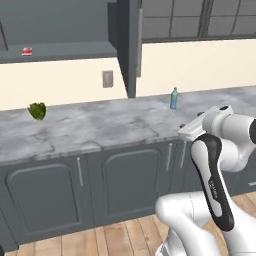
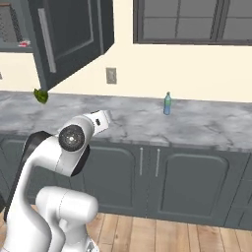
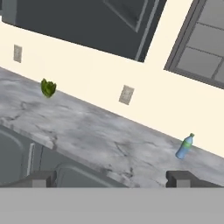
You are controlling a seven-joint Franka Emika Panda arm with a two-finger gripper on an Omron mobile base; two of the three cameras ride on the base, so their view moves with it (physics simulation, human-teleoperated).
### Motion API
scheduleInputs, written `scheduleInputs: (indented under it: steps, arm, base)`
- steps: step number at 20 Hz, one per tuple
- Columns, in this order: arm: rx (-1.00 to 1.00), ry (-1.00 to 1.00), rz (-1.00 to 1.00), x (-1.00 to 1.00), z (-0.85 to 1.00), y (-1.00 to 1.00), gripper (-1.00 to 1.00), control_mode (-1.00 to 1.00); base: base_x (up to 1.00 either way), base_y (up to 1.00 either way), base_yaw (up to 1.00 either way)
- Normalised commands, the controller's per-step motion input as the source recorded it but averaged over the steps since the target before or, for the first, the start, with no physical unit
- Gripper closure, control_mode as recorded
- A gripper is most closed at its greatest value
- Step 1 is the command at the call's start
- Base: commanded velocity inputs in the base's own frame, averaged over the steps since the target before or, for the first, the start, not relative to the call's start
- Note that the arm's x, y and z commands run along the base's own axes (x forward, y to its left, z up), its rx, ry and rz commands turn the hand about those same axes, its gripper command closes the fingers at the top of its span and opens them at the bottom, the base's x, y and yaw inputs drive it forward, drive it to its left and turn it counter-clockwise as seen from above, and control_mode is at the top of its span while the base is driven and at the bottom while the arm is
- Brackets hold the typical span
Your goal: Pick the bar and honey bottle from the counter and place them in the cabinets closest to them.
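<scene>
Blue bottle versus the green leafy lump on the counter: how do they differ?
The blue bottle is slim and stands upright; the green leafy lump is squat and ragged. The bottle sits right of the open cabinet door, the lump well left of it. The bottle has a green cap; the lump is green all over. Both rest at the back of the counter, near the wall.

The arm [image 1: 215, 165] is built of glossy white rounded shells joined by dark, near-black sections. A black band with small pale lettering is seen running down one link in the left base view. A round dark grey cap with a lighter centre is seen on one joint [image 2: 72, 137] in the right base view. The base [image 2: 64, 216] is covered in smooth white bulbous housings. The two finger tips [image 3: 181, 178] are small, dark and blocky.
</scene>
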Motion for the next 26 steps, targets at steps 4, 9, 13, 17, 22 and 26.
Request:
scheduleInputs:
  steps: [4, 9, 13, 17, 22, 26]
  arm:
    - [0.00, 0.00, 0.00, 0.00, 0.00, 0.00, -1.00, 1.00]
    - [0.00, 0.00, 0.00, 0.00, 0.00, 0.00, -1.00, 1.00]
    - [0.00, 0.00, 0.00, 0.00, 0.00, 0.00, -1.00, 1.00]
    - [0.00, 0.00, 0.00, 0.00, 0.00, 0.00, -1.00, 1.00]
    - [0.00, 0.00, 0.00, 0.00, 0.00, 0.00, -1.00, 1.00]
    - [0.00, 0.00, 0.00, 0.00, 0.00, 0.00, -1.00, 1.00]
  base:
    - [0.00, -0.72, -0.03]
    - [0.00, -0.74, -0.02]
    - [0.01, -0.70, 0.00]
    - [0.08, -0.64, 0.00]
    - [0.11, -0.61, 0.00]
    - [0.12, -0.65, 0.00]
